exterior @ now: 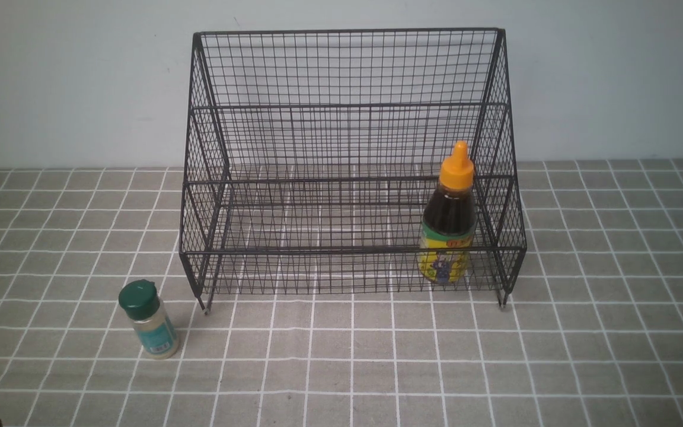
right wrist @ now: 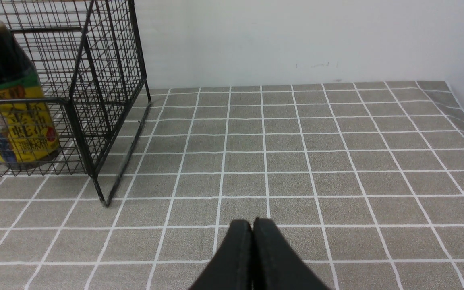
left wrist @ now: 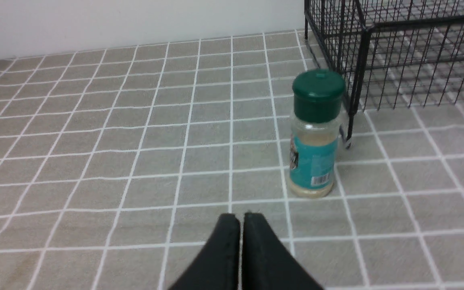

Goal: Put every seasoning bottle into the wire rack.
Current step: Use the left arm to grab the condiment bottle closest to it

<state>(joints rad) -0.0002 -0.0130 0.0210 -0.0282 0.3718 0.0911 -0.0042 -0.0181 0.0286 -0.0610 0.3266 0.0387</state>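
While the sauce bottle is seated in the rack, the shaker is positioned upright on the counter, near the rack's left front corner. The left end effector and right end effector are closed and empty. The shaker may be toppled if approached unopened.

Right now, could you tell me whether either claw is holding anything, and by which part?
Nothing: the left claw and right claw are both shut, empty.
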